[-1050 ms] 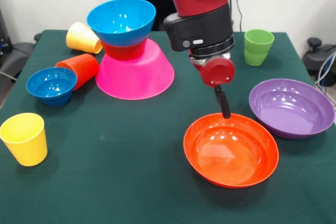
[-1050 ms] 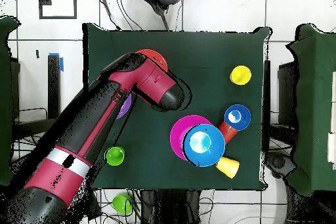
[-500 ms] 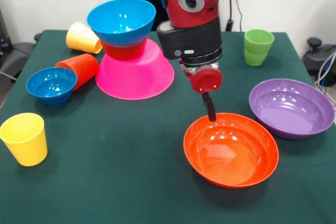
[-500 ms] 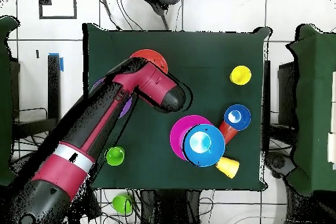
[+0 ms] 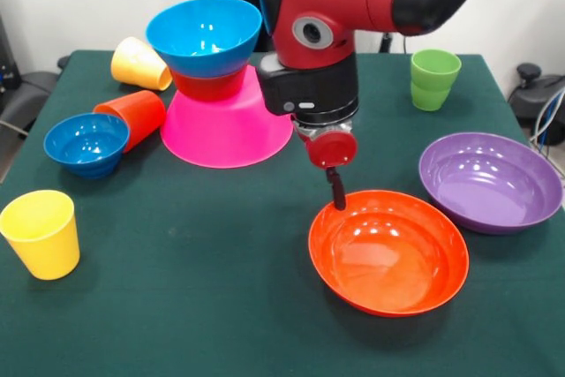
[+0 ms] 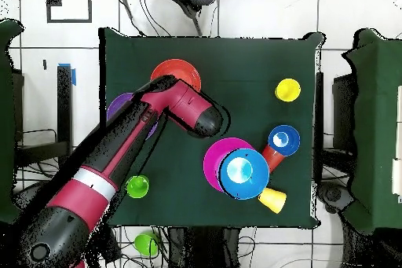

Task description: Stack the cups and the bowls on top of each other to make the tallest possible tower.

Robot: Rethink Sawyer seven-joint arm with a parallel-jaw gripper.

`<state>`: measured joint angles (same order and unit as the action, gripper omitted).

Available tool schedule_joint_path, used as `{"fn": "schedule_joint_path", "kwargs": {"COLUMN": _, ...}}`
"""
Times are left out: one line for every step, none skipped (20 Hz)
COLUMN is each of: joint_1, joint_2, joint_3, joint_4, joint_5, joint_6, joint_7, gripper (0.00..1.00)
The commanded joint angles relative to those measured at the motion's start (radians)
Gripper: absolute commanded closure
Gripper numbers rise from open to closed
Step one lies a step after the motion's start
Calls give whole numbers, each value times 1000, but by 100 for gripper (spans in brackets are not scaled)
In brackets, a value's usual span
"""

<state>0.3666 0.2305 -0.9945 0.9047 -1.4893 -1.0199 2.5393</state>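
The tower stands at the back left: an upturned large pink bowl [image 5: 227, 125], a small orange bowl [image 5: 208, 86] on it, and a medium blue bowl [image 5: 204, 34] on top, open side up. My gripper [image 5: 336, 193] hangs just above the far left rim of the wide orange bowl [image 5: 388, 252], holding nothing that I can see. The wide purple bowl [image 5: 490, 181] lies to the right. A small blue bowl [image 5: 86, 143], a tipped orange-red cup [image 5: 134, 116] and a tipped yellow cup [image 5: 139, 64] sit left of the tower. In the overhead view the arm's head [image 6: 200, 118] hides the gripper.
An upright yellow cup [image 5: 41, 233] stands near the front left corner, and a green cup [image 5: 434, 79] stands at the back right. From overhead, the arm [image 6: 118, 163] crosses part of the purple bowl [image 6: 116, 108] and lies beside the green cup [image 6: 138, 186].
The gripper has moved left in the front view, from over the orange bowl's far rim to its left rim, nearer the tower. No bowl or cup has moved.
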Motion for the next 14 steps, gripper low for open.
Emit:
{"fn": "schedule_joint_path", "kwargs": {"joint_1": 11, "joint_2": 32, "joint_3": 114, "joint_4": -31, "joint_5": -17, "joint_6": 45, "joint_7": -67, "gripper": 0}}
{"fn": "schedule_joint_path", "kwargs": {"joint_1": 10, "joint_2": 22, "joint_3": 120, "joint_4": -27, "joint_5": -8, "joint_6": 43, "joint_7": -76, "gripper": 0}}
{"fn": "schedule_joint_path", "kwargs": {"joint_1": 7, "joint_2": 16, "joint_3": 125, "joint_4": -26, "joint_5": -1, "joint_6": 42, "joint_7": -82, "gripper": 0}}
{"fn": "schedule_joint_path", "kwargs": {"joint_1": 5, "joint_2": 9, "joint_3": 131, "joint_4": -25, "joint_5": 7, "joint_6": 41, "joint_7": -89, "gripper": 0}}
{"fn": "schedule_joint_path", "kwargs": {"joint_1": 2, "joint_2": 2, "joint_3": 136, "joint_4": -23, "joint_5": 14, "joint_6": 39, "joint_7": -95, "gripper": 0}}
{"fn": "schedule_joint_path", "kwargs": {"joint_1": -1, "joint_2": -5, "joint_3": 146, "joint_4": -22, "joint_5": 21, "joint_6": 33, "joint_7": -108, "gripper": 0}}
{"fn": "schedule_joint_path", "kwargs": {"joint_1": -3, "joint_2": -8, "joint_3": 151, "joint_4": -22, "joint_5": 26, "joint_6": 33, "joint_7": -113, "gripper": 0}}
{"fn": "schedule_joint_path", "kwargs": {"joint_1": -6, "joint_2": -16, "joint_3": 158, "joint_4": -21, "joint_5": 36, "joint_6": 34, "joint_7": -123, "gripper": 0}}
{"fn": "schedule_joint_path", "kwargs": {"joint_1": -7, "joint_2": -19, "joint_3": 161, "joint_4": -21, "joint_5": 41, "joint_6": 36, "joint_7": -125, "gripper": 0}}
{"fn": "schedule_joint_path", "kwargs": {"joint_1": -8, "joint_2": -21, "joint_3": 163, "joint_4": -23, "joint_5": 44, "joint_6": 38, "joint_7": -126, "gripper": 0}}
{"fn": "schedule_joint_path", "kwargs": {"joint_1": -9, "joint_2": -22, "joint_3": 167, "joint_4": -25, "joint_5": 49, "joint_6": 41, "joint_7": -129, "gripper": 0}}
{"fn": "schedule_joint_path", "kwargs": {"joint_1": -9, "joint_2": -24, "joint_3": 169, "joint_4": -25, "joint_5": 52, "joint_6": 43, "joint_7": -131, "gripper": 0}}
{"fn": "schedule_joint_path", "kwargs": {"joint_1": -11, "joint_2": -29, "joint_3": 175, "joint_4": -24, "joint_5": 59, "joint_6": 44, "joint_7": -138, "gripper": 0}}
{"fn": "schedule_joint_path", "kwargs": {"joint_1": -11, "joint_2": -29, "joint_3": 175, "joint_4": -25, "joint_5": 60, "joint_6": 47, "joint_7": -135, "gripper": 0}}
